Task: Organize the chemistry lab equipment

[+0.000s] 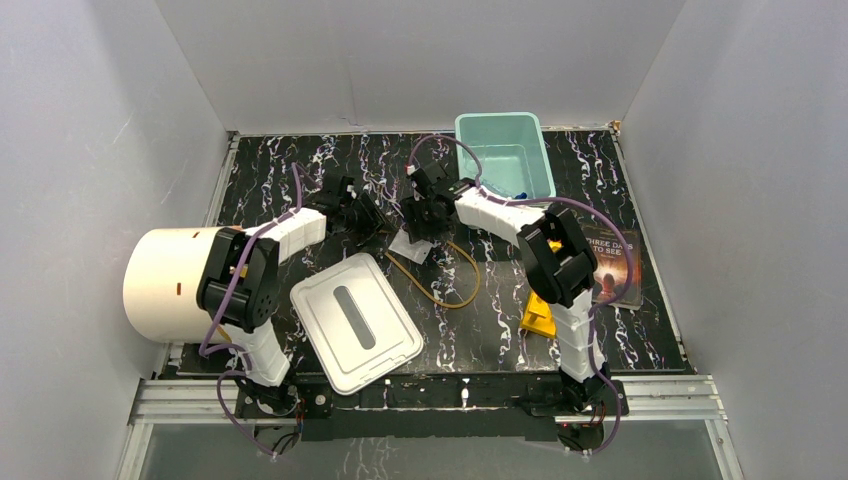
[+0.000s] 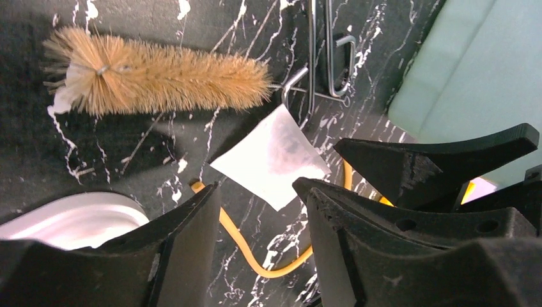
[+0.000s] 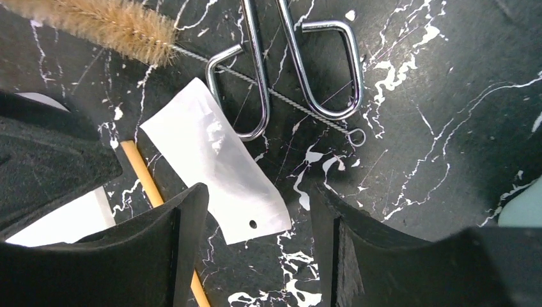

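Big cream cylinder (image 1: pixel 175 285): on its side at the left edge of the black marbled table (image 1: pixel 590 170), beside the left arm.
White rectangular plastic lid (image 1: pixel 355 320): flat on the table, near the left arm's base.
Left gripper (image 1: pixel 362 214): low over the table, its 2 fingers apart and clamped on nothing.
Tan bristle brush (image 2: pixel 160 77): flat on the table beyond the left gripper; its twisted wire stem crosses the tongs' loops.
White paper packet (image 3: pixel 217 166): flat on the table, one corner by the tongs, the other end between the right gripper's fingertips.
Amber tubing loop (image 1: pixel 450 275): on the table just beside the packet, toward the near edge.
Thin metal tongs (image 3: pixel 300 64): flat, the 2 handle loops pointing toward the packet.
Right gripper (image 3: pixel 255 192): low over the packet's end, its 2 fingers apart, 1 on each side; contact cannot be told.
Pale teal plastic bin (image 1: pixel 545 160): upright at the far edge, right of both grippers.
Small blue piece (image 1: pixel 522 193): at the bin's near rim, too small to tell more.
Dark-covered book (image 1: pixel 612 265): flat on the table, right of the right arm.
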Controlling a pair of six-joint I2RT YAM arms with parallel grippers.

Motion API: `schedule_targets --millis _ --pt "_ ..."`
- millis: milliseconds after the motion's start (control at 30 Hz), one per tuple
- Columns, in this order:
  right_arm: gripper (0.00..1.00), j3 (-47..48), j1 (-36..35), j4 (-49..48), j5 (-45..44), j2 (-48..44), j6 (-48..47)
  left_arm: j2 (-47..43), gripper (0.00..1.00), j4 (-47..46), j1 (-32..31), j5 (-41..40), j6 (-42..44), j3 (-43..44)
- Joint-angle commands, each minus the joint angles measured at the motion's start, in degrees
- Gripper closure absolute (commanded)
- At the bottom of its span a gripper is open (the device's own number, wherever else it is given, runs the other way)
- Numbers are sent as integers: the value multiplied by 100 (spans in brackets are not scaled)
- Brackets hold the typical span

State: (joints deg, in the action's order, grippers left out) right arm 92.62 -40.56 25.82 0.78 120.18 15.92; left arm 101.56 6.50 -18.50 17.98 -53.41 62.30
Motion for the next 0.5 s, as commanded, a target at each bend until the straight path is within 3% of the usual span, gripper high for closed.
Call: schedule_targets --millis 0,467 --pt "32 491 88 455 124 167 51 205 52 222 -15 -46 264 345" --pt "41 613 309 609 1328 457 -238 934 68 610 -200 -232 486 870"
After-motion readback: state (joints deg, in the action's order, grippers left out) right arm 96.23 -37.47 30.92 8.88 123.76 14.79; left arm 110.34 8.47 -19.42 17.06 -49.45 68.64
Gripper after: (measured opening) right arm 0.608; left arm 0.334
